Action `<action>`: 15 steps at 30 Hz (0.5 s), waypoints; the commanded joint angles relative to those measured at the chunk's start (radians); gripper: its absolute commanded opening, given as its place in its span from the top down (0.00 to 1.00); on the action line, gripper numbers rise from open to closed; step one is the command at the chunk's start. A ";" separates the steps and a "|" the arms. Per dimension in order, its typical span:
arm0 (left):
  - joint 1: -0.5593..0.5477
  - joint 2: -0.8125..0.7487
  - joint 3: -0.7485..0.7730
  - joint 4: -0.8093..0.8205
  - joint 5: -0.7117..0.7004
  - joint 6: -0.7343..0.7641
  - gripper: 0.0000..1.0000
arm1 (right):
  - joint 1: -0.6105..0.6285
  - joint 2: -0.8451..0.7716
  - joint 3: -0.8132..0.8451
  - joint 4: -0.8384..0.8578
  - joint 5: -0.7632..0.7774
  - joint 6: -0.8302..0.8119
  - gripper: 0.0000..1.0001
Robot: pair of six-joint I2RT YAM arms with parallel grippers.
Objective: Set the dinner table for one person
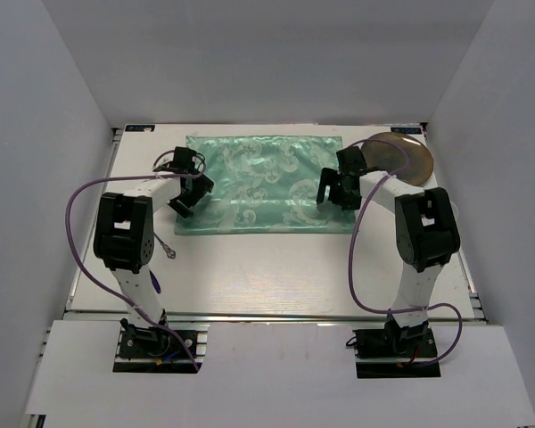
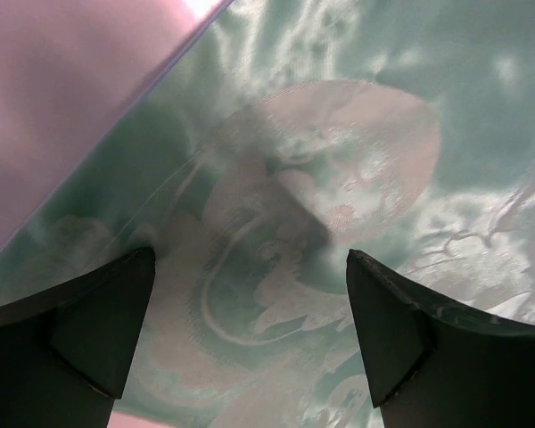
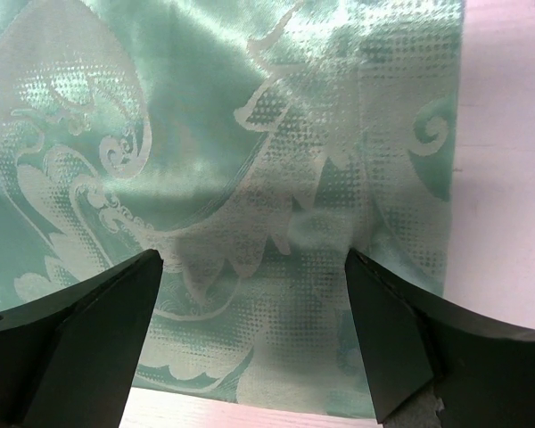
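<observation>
From above, the white table (image 1: 276, 267) carries a green cloth (image 1: 259, 183) on its far half and a brown plate (image 1: 406, 156) at the far right corner, which neither wrist view shows. The left gripper (image 1: 187, 201) hangs over the cloth's left edge, the right gripper (image 1: 336, 194) over its right edge. The wrist views show both sets of fingers spread wide and holding nothing, with only patterned cloth between them.

Glossy green damask-woven cloth (image 1: 263, 183) on the matt white dinner table (image 1: 276, 267).
</observation>
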 commanded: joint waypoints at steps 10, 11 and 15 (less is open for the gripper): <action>0.024 -0.224 0.010 -0.120 0.000 0.044 0.02 | -0.012 -0.012 0.274 -0.175 0.068 -0.109 0.11; 0.024 -0.224 0.041 -0.140 0.006 0.053 0.02 | -0.007 -0.026 0.266 -0.166 0.112 -0.133 0.11; 0.024 -0.254 0.124 -0.234 0.053 0.130 0.02 | -0.007 -0.032 0.255 -0.154 0.440 -0.219 0.11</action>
